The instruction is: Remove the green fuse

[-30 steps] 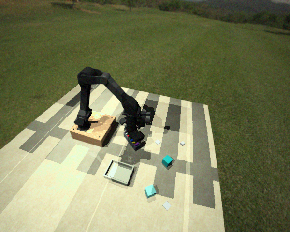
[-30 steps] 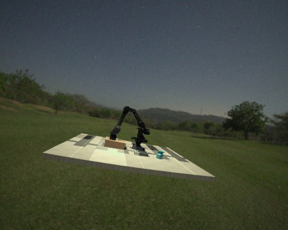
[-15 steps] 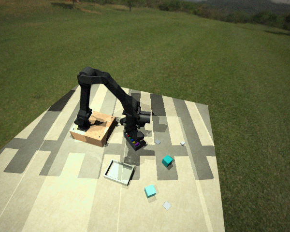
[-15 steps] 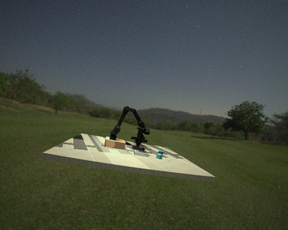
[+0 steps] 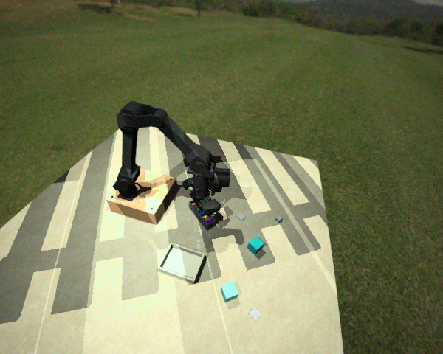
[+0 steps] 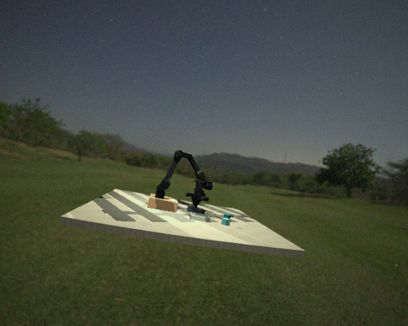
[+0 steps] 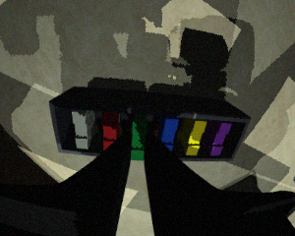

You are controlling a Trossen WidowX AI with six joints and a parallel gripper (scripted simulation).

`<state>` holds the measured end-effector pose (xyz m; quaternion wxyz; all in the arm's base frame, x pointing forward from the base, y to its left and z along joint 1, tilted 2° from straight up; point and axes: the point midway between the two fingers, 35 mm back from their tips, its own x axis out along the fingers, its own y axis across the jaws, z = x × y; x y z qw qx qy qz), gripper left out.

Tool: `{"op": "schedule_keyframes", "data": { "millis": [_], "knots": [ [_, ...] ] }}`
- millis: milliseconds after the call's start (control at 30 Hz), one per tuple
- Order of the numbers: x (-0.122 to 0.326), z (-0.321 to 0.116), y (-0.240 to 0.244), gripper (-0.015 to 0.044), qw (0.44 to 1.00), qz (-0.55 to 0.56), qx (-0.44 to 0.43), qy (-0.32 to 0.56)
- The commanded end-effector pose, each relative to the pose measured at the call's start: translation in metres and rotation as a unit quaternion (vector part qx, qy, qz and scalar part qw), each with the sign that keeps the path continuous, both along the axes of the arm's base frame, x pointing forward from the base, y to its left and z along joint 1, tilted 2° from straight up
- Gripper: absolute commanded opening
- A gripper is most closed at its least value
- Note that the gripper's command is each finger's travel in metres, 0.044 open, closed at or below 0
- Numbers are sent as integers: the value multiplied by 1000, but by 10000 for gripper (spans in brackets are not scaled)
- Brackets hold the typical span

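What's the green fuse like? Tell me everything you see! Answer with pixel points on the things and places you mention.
The green fuse [image 7: 138,132] is a small, slim, bright piece, maybe plastic, partly in shadow. It's between the red [image 7: 109,129] and blue [image 7: 169,132] fuses in the dark fuse block [image 7: 149,101]. The gripper [image 7: 139,138] is shut on it. I can't tell how deep it sits.

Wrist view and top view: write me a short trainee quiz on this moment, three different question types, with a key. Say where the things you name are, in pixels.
1. True or false: the black end effector [image 5: 210,213] [image 6: 196,206] [image 7: 139,138] is shut on the green fuse [image 7: 138,151].
2. Multiple choice: which fuse sits at the wrist view's right end of the black fuse block [image 7: 147,100]? A) yellow B) purple C) red
3. Fill in: the shallow pale-grey tray [image 5: 201,268] holds ___ fuses.

Key: 1 true; 2 B; 3 no
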<state>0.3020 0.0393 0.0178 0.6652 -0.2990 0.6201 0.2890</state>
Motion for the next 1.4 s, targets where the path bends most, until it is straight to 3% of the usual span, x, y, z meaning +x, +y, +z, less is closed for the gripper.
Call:
{"op": "schedule_keyframes", "data": {
  "millis": [0,1367],
  "knots": [
    [1,3,0,0,1000,0,-1,-1],
    [-1,23,-1,0,1000,0,-2,-1]
  ]
}}
